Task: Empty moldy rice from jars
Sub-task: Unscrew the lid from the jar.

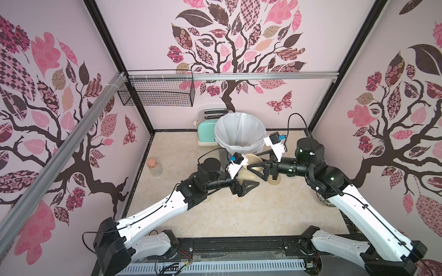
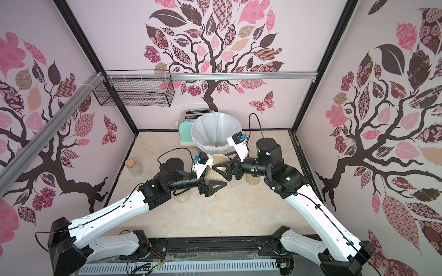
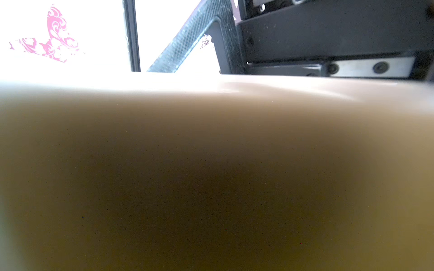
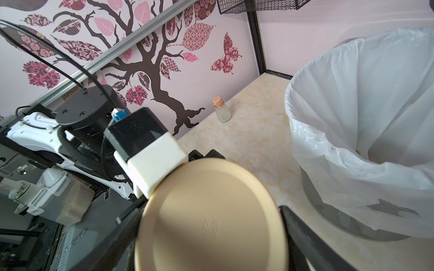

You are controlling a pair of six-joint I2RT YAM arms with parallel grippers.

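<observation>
Beige and round, a screw lid (image 4: 211, 220) sits between the two black fingers (image 4: 305, 237) of the right gripper (image 1: 254, 160), one finger at each edge; we cannot tell whether they pinch it or only flank it. We see that the lid is on a clear glass jar (image 2: 213, 177), held upright in the air at the centre of both top views, and the left gripper (image 1: 247, 178) is clenched around its body. Moldy rice (image 1: 245, 174), a mass of cream grains, shows through the glass. Just above, we see a white-lined bin (image 1: 221, 139), with a mint toaster (image 1: 204, 130) behind it. A second jar (image 1: 274, 181) stands beneath the right wrist, and a third jar (image 2: 183, 197) under the left arm. At centre left stands a small corked bottle (image 1: 154, 167). A blurred tan surface (image 3: 211, 176) fills most of the left wrist view.
</observation>
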